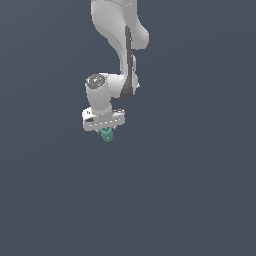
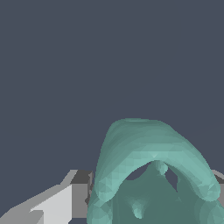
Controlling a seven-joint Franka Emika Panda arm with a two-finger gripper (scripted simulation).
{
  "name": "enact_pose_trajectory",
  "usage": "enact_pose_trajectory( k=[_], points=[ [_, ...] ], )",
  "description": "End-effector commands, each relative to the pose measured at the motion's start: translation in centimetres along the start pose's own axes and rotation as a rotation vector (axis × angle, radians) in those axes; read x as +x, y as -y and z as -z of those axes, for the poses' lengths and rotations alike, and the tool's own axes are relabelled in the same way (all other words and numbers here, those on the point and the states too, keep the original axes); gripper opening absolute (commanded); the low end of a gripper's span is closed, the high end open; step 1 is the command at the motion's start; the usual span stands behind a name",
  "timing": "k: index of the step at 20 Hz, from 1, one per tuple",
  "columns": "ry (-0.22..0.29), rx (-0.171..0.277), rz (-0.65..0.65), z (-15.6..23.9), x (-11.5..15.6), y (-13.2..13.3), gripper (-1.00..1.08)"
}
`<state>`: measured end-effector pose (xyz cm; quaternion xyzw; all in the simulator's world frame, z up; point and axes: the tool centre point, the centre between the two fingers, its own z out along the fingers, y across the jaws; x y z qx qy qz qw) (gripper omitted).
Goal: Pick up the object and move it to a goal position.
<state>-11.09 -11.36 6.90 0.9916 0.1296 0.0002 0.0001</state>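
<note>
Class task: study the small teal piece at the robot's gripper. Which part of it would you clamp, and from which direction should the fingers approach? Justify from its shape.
Probably grip the teal piece across its stubby rounded body, coming from above, as the gripper appears to do here. In the wrist view its hollow, ring-like end curves into a thin arch; the fuller body looks likelier to hold firm between the fingers.

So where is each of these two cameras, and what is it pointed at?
Exterior view: off the arm, looking at the white arm, its hand and the teal piece at the hand's tip.
Wrist view: on the wrist, looking past the hand at the piece, which looms large; both grey fingers show, the right one only partly.
Shared: the hand and the piece.
</note>
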Motion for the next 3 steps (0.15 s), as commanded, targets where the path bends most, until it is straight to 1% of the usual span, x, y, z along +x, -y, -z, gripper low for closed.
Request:
enact_pose_trajectory(
  k=[1,3],
  points=[
    [0.000,0.000,0.002,0.11,-0.36,-0.50,-1.00],
    [0.000,0.000,0.002,0.14,-0.43,-0.62,-1.00]
  ],
)
